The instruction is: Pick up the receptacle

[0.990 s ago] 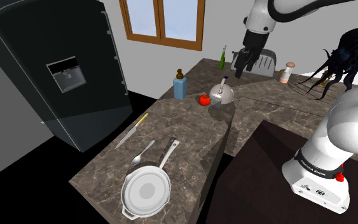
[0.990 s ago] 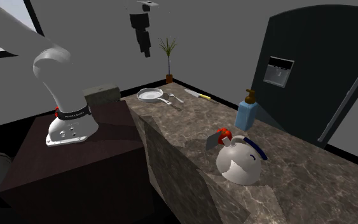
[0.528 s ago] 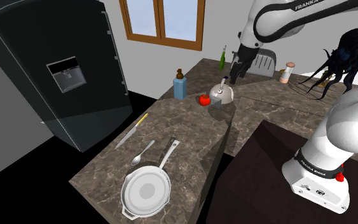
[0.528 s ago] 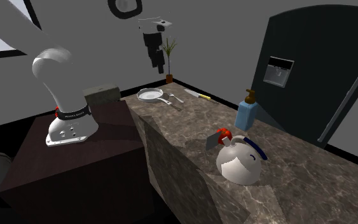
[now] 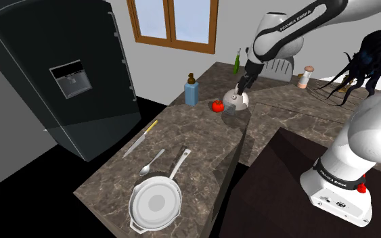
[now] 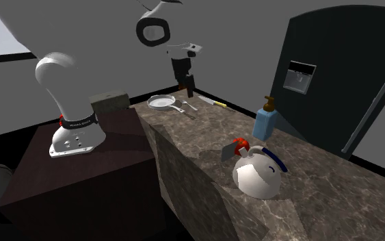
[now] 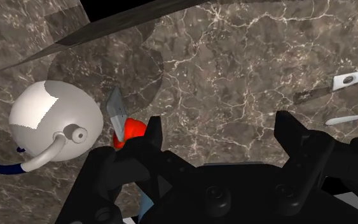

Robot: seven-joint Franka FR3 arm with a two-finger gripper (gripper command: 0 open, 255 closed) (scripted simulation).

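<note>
**As the open gripper nears the counter, the kettle sits off to its side**

Although the task's receptacle, a rounded white-and-grey kettle (image 7: 53, 114) with a thin arched handle, stands upright on the marbled brown countertop (image 5: 195, 128), it is not between the fingers. Seen from the wrist, the black gripper (image 7: 219, 133) has its fingers (image 7: 152, 130) spread wide, with only bare stone between them. The kettle lies outside one finger, and a red tomato (image 7: 131, 130) sits just beside that same finger, next to the kettle. In the shoulder view the gripper hangs just above the kettle's top, with a blue soap bottle (image 5: 191, 91) nearby.

What could go wrong (a judgement, not something seen): closing on this line would catch air, or pinch the tomato instead. Dropping straight down could knock the tomato rolling, or strike the kettle's domed side and shove it. The dome looks smooth and broad, so the fingers could slide off. The handle seems the safer target, and reaching it needs a sideways correction first.

Compared with half a second ago, the gripper is lower and closer to the kettle, and the forearm has swung down with it. Kettle, tomato and bottle have not moved.
</note>
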